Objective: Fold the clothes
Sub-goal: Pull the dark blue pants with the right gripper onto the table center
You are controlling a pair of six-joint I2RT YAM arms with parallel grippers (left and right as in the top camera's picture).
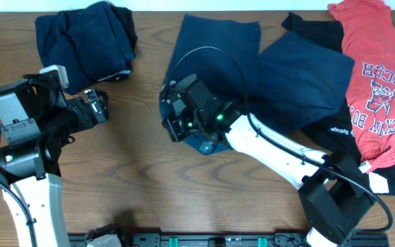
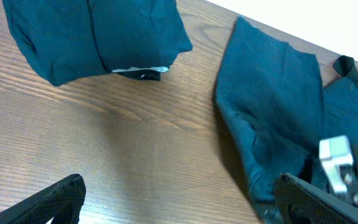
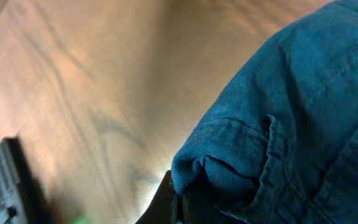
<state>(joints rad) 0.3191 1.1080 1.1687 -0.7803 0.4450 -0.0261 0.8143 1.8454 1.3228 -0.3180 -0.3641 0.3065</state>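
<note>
The right hand (image 1: pixel 180 129) is pinched shut on a bunched edge of the navy shorts (image 1: pixel 266 75) in the middle of the wooden surface (image 1: pixel 142 178), while the left hand (image 1: pixel 96 108) hovers wide open and empty near a folded navy piece (image 1: pixel 81 38).

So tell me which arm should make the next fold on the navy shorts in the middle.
Right. The right pincer is shut on the navy shorts at their edge; the left pincer hangs open over bare table, apart from them.
</note>
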